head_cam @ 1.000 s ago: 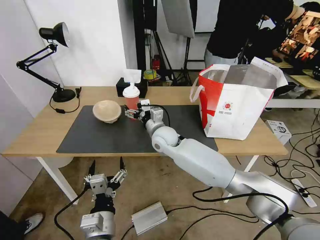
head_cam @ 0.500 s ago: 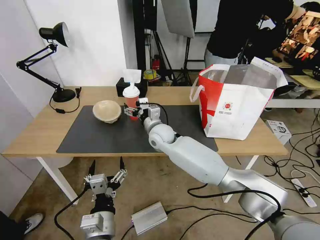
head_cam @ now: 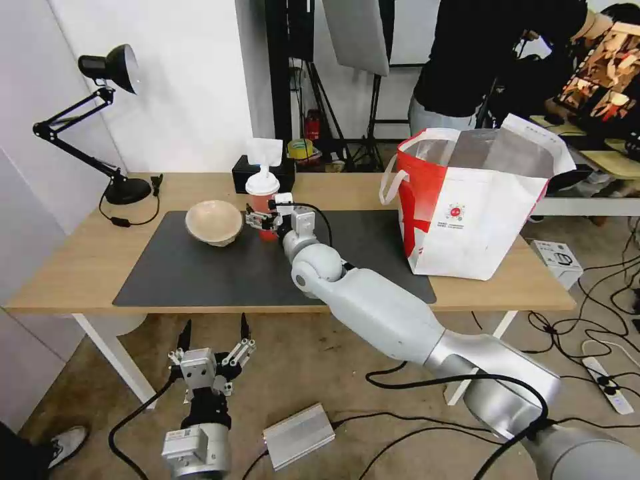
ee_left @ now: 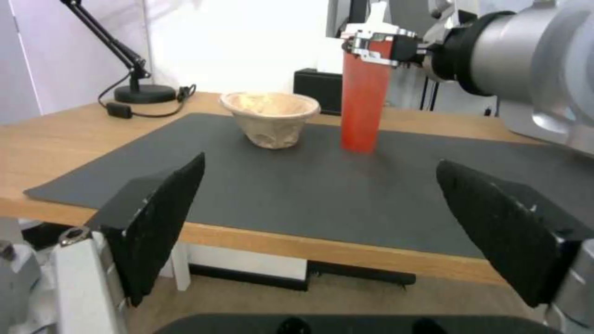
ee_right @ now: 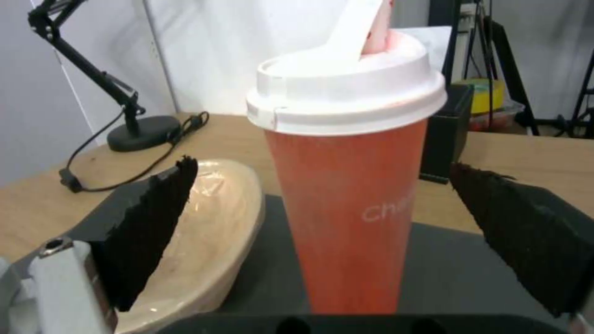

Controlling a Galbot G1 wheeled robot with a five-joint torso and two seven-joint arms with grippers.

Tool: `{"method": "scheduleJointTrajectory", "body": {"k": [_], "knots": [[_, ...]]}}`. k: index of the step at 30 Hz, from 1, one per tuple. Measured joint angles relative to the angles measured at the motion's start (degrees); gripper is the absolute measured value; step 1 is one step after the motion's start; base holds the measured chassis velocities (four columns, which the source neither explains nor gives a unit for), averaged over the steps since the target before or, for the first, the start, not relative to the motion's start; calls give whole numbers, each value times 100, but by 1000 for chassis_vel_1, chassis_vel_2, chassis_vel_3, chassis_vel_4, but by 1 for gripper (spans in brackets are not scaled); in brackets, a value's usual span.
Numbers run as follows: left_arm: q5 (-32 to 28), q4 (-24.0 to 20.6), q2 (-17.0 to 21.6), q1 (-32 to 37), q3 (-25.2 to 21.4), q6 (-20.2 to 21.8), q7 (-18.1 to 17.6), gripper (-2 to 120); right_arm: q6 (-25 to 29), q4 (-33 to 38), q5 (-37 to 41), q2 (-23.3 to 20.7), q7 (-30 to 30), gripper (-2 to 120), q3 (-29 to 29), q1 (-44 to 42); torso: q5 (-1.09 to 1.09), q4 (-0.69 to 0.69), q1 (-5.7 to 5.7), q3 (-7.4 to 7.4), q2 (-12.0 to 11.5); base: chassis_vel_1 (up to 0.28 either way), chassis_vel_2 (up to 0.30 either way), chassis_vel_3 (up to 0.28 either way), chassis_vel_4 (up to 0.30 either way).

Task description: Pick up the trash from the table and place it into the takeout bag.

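Note:
A tall red drink cup (head_cam: 262, 195) with a white domed lid stands upright on the dark grey mat (head_cam: 200, 273) of the wooden table (head_cam: 73, 260). My right gripper (head_cam: 261, 221) is open, with one finger on each side of the cup (ee_right: 350, 199) and a gap on both sides. A shallow beige paper bowl (head_cam: 213, 222) sits on the mat just left of the cup. The white and red takeout bag (head_cam: 477, 213) stands open at the table's right end. My left gripper (head_cam: 212, 350) hangs open below the table's front edge, facing the bowl (ee_left: 270, 113) and the cup (ee_left: 364, 102).
A black desk lamp (head_cam: 107, 67) stands at the back left and a black tissue box (head_cam: 257, 175) right behind the cup. A silver box (head_cam: 298, 435) and cables lie on the floor. A person stands behind the bag.
My right gripper has risen a little and shifted slightly left, and its fingers still flank the red cup. The cup, the bowl, the bag and the left arm have not moved.

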Motion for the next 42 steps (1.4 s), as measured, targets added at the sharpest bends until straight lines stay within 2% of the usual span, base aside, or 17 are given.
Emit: {"method": "scheduleJointTrajectory", "body": {"k": [20, 42], "knots": [[-14, 33, 58, -29, 26, 0, -5, 100, 118, -517, -111, 188, -205, 100, 58, 90, 0, -1, 0, 0, 0, 0, 0, 0, 0], [-7, 48, 95, 32, 69, 20, -6, 100, 314, -1267, -373, 607, -501, 100, 352, 124, 0, 0, 0, 0, 0, 0, 0, 0, 0]]}}
